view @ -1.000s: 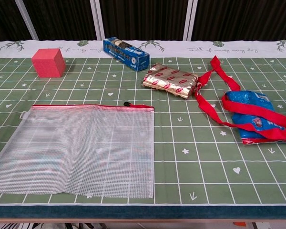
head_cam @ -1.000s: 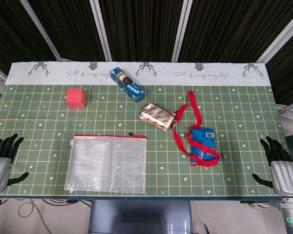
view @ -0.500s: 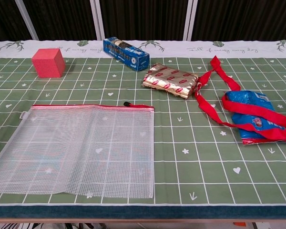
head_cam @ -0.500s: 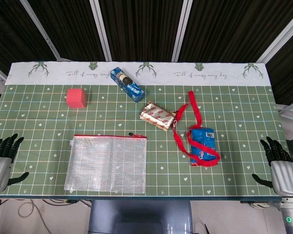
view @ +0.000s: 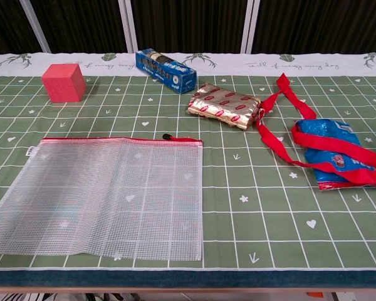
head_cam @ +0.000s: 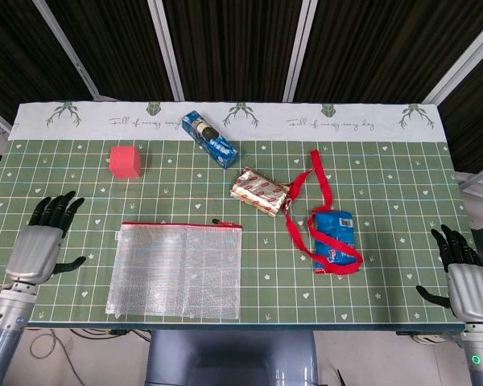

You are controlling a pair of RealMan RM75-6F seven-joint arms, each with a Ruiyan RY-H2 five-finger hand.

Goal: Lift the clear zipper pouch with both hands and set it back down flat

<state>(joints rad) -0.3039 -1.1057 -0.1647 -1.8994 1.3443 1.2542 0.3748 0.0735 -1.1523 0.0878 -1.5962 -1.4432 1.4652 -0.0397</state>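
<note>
Across both views, a table (head_cam: 402, 173) under a green grid-patterned cloth with a white printed band along the far edge. On its near left part, lying flat and untouched: the clear zipper pouch (head_cam: 175, 269) (view: 100, 197), mesh-textured, red zipper strip along the far edge, black pull at that edge's right end, near edge close to the table's front. At the right, a blue packet (head_cam: 333, 240) (view: 334, 160) wrapped by a red strap (head_cam: 320, 183) (view: 289, 94), the strap's loose end reaching toward the far side. Near the middle, just left of the strap, a gold foil packet (head_cam: 260, 190) (view: 224, 105) with red markings, set at an angle. Farther back, a blue box (head_cam: 210, 138) (view: 165, 69), also angled, close to the white band. Far left, well apart from the rest, a pink cube (head_cam: 125, 161) (view: 63, 82). In the head view only, left of the pouch and over the table's left margin, the left hand (head_cam: 39, 240), fingers spread wide, holding nothing, apart from the pouch. Off the table's right near corner, the right hand (head_cam: 460, 273), likewise spread and holding nothing, well apart from the pouch and the blue packet.
</note>
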